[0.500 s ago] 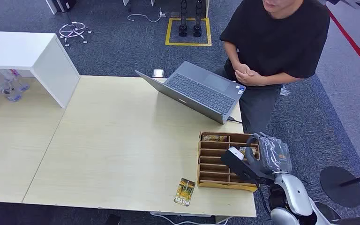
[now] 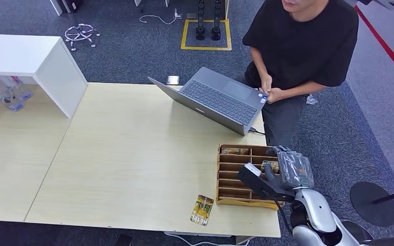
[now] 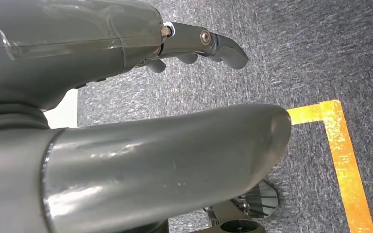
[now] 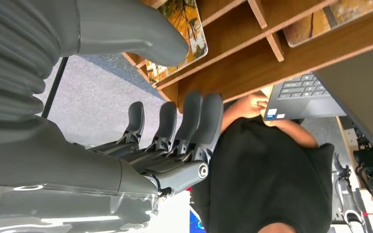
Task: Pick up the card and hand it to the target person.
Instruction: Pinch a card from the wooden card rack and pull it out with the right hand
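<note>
**Operator:** Card (image 2: 270,165) lies in the wooden slotted organizer (image 2: 232,174), in a right-side compartment near the far end. I see its yellow print in the right wrist view (image 4: 182,36), long axis along the slot.

**Observer:** Which hand is nearer?

**Operator:** Right hand (image 2: 287,171), directly at the organizer's right edge, just beside the card. Thumb over the card's compartment, fingers (image 4: 194,121) bent and close together outside the wall, holding nothing.

**Observer:** Left hand?

**Operator:** Left hand (image 3: 126,97) hangs over carpet, fingers loosely apart, empty. The person (image 2: 302,46) sits beyond the laptop (image 2: 220,100).
</note>
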Controlling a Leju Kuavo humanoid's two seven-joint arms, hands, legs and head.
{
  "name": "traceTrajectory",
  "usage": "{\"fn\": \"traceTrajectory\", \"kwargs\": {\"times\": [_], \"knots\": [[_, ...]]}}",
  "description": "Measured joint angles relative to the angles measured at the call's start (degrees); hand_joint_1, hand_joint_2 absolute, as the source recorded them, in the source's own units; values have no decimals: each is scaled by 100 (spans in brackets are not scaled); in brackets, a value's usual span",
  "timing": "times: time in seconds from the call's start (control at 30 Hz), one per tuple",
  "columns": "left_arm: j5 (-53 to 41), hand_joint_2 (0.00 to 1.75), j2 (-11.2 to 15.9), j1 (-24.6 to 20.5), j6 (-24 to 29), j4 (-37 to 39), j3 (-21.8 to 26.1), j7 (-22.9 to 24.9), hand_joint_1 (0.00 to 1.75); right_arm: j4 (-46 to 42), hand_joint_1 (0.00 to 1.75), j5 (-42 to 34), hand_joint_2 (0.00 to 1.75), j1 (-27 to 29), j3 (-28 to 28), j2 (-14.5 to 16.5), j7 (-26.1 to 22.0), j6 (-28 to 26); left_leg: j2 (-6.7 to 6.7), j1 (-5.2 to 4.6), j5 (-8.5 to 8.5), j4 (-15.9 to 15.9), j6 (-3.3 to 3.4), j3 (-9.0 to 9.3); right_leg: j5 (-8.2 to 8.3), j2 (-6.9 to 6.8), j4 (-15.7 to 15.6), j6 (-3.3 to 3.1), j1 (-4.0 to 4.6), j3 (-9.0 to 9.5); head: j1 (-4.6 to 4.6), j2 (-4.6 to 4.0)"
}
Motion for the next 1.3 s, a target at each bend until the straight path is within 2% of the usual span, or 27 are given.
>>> {"fn": "traceTrajectory", "kwargs": {"times": [0.17,0.3,0.63,0.87,1.3], "knots": [[0,0,0,0,2,0,0,0,0,87,99,94,175,-11,42,0,32,60,0,0,0,0,0,1,0,0,0,0,0,0,0,0],[-1,0,0,0,1,1,0,2,0,143,94,179,175,-16,86,0,78,98,0,0,0,0,0,1,0,0,0,0,0,0,0,0],[-3,0,0,0,8,0,-2,7,0,240,118,311,175,-41,97,1,133,149,0,0,0,0,0,1,0,0,0,0,0,0,0,0],[-3,0,0,0,10,0,-2,5,0,294,122,376,175,-59,95,1,151,154,0,0,0,0,0,1,0,0,0,0,0,0,-1,0],[-5,0,0,0,22,0,-2,-4,0,295,117,512,175,-116,129,1,188,376,0,0,0,0,0,3,0,1,0,0,0,1,-1,0]]}}
